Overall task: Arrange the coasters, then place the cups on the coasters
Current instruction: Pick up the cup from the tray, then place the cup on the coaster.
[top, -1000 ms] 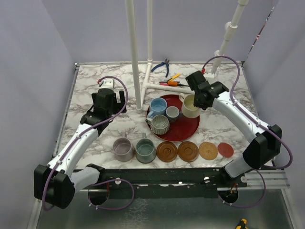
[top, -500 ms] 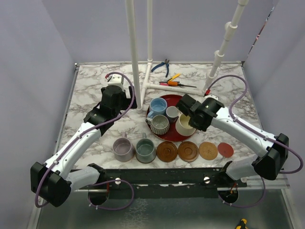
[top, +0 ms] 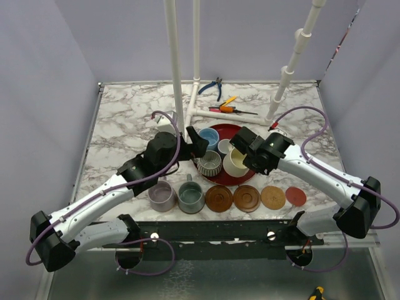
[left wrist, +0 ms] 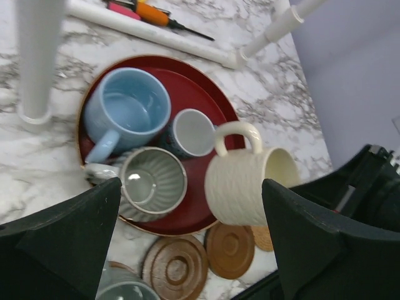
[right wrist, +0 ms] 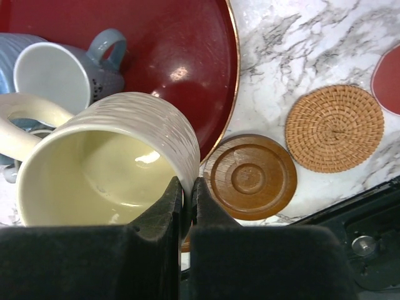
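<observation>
Counting up, I see the lavender mug (top: 161, 195) and grey-green mug (top: 190, 196) set at the row's left end, four coasters (top: 219, 197) bare, three mugs (top: 209, 163) on the red tray (top: 248, 177), the cream mug (top: 236, 162) pinched at its rim by my right gripper (right wrist: 187, 194) above the tray's near edge, and my left gripper (left wrist: 190, 187) spread wide, empty.

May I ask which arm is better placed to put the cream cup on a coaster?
Right: the right gripper is shut on the cream cup, near a bare coaster; the left gripper is open, empty.
</observation>
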Available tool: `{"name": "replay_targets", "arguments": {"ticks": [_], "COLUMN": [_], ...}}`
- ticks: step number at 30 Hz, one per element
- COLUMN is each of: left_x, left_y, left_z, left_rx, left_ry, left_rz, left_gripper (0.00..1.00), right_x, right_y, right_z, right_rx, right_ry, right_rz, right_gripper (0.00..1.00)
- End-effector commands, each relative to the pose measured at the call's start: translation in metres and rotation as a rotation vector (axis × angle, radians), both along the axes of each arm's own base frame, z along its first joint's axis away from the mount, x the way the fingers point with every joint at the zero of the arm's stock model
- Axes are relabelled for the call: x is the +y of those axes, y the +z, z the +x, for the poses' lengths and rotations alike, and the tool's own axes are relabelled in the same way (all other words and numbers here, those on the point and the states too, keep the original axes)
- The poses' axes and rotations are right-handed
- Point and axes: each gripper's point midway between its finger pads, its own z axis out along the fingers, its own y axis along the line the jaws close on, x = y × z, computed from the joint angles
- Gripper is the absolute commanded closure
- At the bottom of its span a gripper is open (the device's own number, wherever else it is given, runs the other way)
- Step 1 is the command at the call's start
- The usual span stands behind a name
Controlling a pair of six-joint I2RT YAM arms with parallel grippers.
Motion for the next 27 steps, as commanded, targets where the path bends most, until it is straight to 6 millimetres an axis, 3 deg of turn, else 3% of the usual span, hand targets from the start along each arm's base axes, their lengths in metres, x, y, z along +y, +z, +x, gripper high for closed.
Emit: {"name": "replay_targets", "arguments": {"ticks": [1, 7, 18, 21, 27], "left_x": [-0.040, -0.087, -0.113, -0.109, -0.108], "left_y": [0.002, -0.011, -0.037, -0.046, -0.044], "left_z": [-0.014, -0.022, -0.003, 0.007, 0.013], "left_rx": [0.041, 0.058, 0.035, 0.015, -0.035], "left_ry": [-0.017, -0.076, 0.007, 0.076, 0.145], "left_rz": [-0.136, -0.117, 0.021, 0.079, 0.153], "left_gripper": [0.06, 0.06, 0.10, 0.21, 0.59], "right_x": [0.019, 0.022, 0.022, 0.023, 0.028], "right_y": [0.032, 0.039, 0.046, 0.043, 0.037], "right_z": [0.024, 0.029, 0.035, 0.034, 0.034], "right_rx": [-0.155, -0.195, -0.250, -0.256, -0.249], "right_ry": [-0.017, 0.004, 0.053, 0.064, 0.084], "right_rz": [0.124, 0.136, 0.136, 0.147, 0.154], "right_gripper": [1.00, 1.00, 1.00, 1.00, 1.00]}}
